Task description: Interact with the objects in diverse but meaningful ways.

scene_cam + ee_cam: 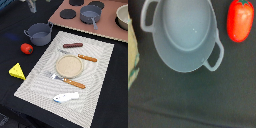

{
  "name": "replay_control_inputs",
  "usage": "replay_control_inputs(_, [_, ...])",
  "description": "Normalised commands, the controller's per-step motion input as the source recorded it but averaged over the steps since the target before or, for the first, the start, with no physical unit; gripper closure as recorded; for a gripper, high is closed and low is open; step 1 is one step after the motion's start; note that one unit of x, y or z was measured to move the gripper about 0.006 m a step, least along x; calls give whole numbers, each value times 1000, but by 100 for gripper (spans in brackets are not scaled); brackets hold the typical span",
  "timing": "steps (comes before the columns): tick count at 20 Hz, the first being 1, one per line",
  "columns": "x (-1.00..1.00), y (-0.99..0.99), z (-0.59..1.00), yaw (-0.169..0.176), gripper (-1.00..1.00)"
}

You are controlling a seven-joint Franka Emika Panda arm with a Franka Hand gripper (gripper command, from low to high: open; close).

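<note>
No gripper fingers visible in either view, so cannot tell how wide the hand is or whether anything is held. Looking straight down from the wrist view on the grey two-handled pot, empty inside, with one handle toward the red tomato and the other handle on the opposite side. Tomato lying just beside the pot, not touching, long axis roughly along the pot's side.

In the exterior view, pot standing upright on the dark desk, near the far corner of the striped placemat. Tomato nearer the front edge than the pot, then the yellow cheese wedge still nearer, thin end pointing toward the front edge. On the placemat, brown sausage lying along its far edge; white-and-blue fish-like piece lying near its front edge, long axis across the mat.
</note>
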Motion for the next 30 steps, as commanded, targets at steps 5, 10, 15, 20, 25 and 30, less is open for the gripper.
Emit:
replay_control_inputs(5, [124, -875, -73, 0, -100])
replay_control_inputs(10, [217, -912, -103, 1, -100])
replay_control_inputs(15, [61, -829, -238, 14, -100])
replay_control_inputs(20, [-125, -597, -381, 68, -100])
replay_control_inputs(25, [-105, -405, -255, 110, -100])
replay_control_inputs(30, [151, -452, -119, 24, -100])
